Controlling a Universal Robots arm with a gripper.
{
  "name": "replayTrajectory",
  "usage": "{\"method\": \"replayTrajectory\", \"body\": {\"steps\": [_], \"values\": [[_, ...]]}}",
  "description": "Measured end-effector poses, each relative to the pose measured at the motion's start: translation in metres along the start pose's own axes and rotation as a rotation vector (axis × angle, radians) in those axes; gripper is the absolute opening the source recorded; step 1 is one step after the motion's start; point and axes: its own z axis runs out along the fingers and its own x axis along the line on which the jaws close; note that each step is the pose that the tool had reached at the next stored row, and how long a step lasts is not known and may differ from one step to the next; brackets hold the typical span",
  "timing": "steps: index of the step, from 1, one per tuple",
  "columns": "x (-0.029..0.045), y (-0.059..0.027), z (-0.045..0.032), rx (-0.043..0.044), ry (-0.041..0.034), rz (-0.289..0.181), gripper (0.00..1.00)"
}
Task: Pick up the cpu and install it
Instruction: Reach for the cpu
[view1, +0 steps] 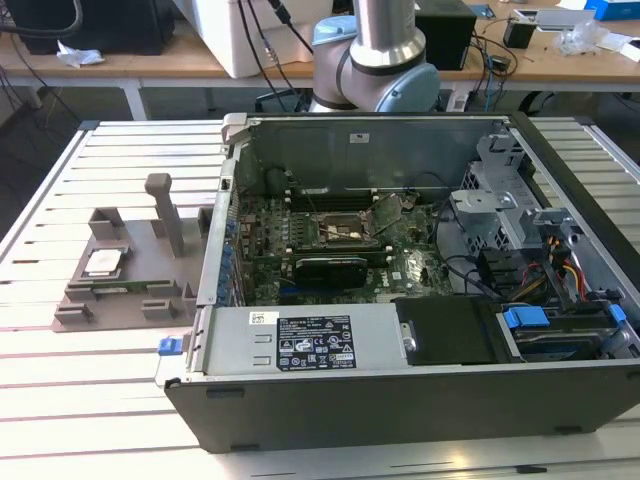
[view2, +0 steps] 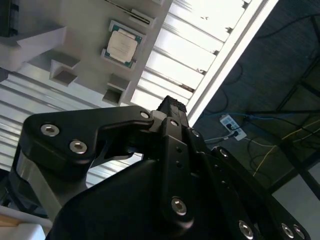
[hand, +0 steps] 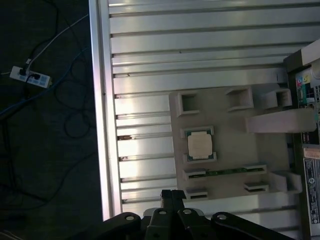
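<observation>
Gripper (hand: 171, 192) hung above the slatted table (hand: 150, 65), its two black fingers pressed together with nothing between them; the cpu (hand: 201, 145) sat well apart from it, out beyond the fingertips, lying flat in a square recess of the grey fixture (hand: 235, 150), silver top up; farther off to one side of the gripper stood the open computer case (view1: 400, 400), just beside that fixture; cpu untouched, not yet picked.
</observation>
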Motion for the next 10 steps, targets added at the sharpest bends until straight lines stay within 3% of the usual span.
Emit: {"method": "replayTrajectory", "body": {"steps": [5,10], "values": [[-0.0002,0.0000,0.0000,0.0000,0.0001,0.000,0.11],[-0.0257,0.0019,0.0010,0.0001,0.0010,0.000,0.11]]}}
